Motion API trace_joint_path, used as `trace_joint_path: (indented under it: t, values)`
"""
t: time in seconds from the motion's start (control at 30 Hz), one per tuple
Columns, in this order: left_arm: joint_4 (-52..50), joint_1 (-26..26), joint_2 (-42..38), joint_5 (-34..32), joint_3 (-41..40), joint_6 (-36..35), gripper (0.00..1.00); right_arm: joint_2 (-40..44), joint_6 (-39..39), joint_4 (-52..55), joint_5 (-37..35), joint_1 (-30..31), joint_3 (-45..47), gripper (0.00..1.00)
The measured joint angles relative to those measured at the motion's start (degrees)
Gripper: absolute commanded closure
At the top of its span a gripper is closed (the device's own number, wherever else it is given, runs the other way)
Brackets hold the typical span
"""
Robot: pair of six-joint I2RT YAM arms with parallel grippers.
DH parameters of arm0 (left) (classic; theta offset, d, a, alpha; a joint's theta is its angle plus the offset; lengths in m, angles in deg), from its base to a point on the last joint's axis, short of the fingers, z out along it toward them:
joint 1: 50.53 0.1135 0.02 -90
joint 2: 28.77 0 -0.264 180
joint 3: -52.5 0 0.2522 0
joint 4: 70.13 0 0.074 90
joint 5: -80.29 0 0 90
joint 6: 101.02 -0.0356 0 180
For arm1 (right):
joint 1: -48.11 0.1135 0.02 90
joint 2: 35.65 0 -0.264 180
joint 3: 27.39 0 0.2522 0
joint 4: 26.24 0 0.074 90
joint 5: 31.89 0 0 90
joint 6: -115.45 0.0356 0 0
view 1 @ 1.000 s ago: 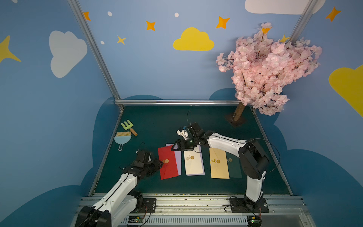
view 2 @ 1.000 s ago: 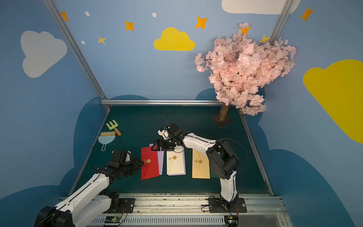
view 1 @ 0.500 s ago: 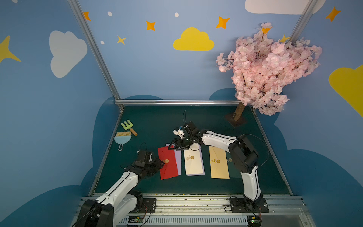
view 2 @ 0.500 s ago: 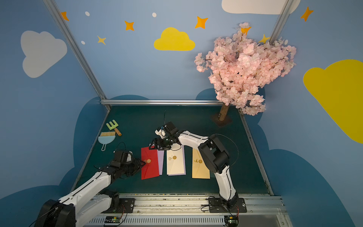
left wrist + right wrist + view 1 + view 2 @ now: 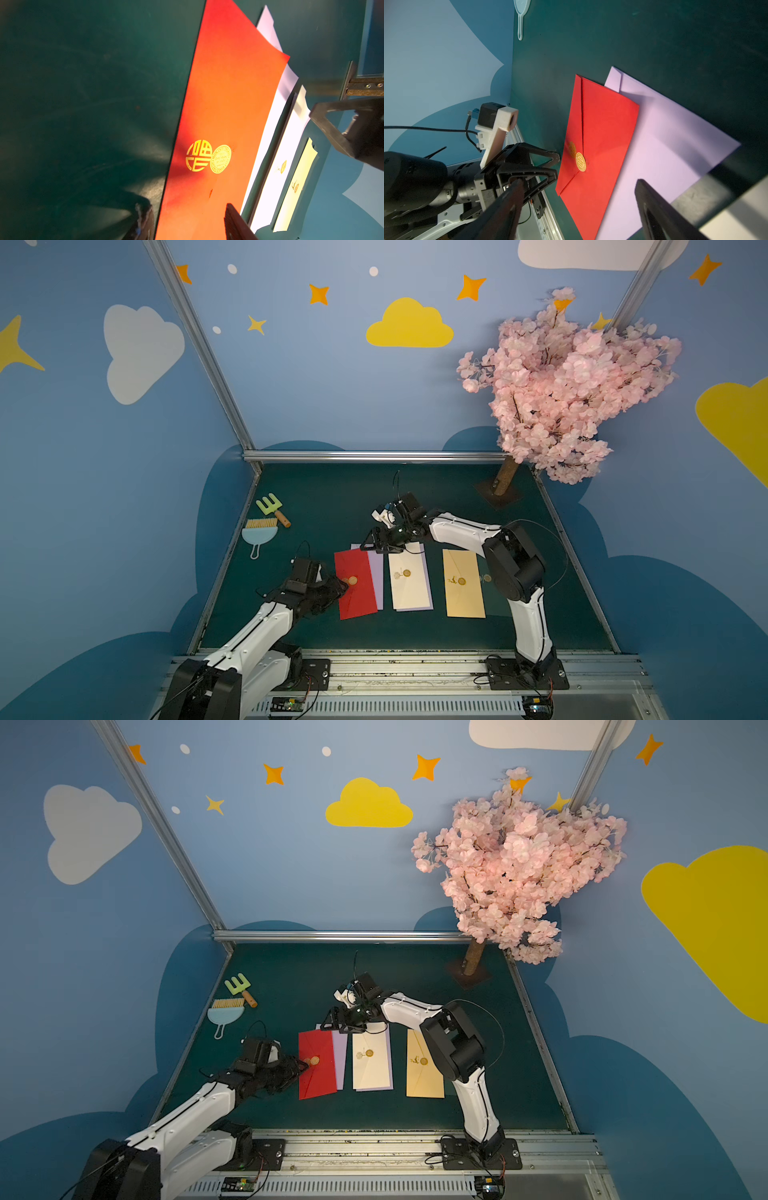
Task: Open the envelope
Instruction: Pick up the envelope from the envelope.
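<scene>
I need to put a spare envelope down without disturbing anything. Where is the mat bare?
Bare: the far strip of mat between the rake and the tree base, and the near strip between the envelopes and the front rail. Crowded: the middle row, where the left gripper and right gripper sit at the red envelope.

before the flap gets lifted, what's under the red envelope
A lilac paper lies under the red envelope, showing past one long edge and the far end. The rest of it, and anything else beneath, is covered.
</scene>
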Motion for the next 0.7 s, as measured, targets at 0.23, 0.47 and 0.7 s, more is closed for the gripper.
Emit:
trace_joint_path:
  t: [0.23,0.47,0.7]
  values:
    - [0.0,0.0,0.0,0.0,0.0,0.0,0.43,-3.6,0.0,-0.4,0.7,-1.4,-1.2,0.15]
    - [0.3,0.0,0.0,0.2,-0.2,0.2,0.43,-5.0,0.3,-1.2,0.8,-1.4,-2.2,0.14]
    - [1.0,0.0,0.4,0.5,-0.2,0.2,0.42,-7.3,1.3,-2.1,2.1,-1.2,-4.0,0.15]
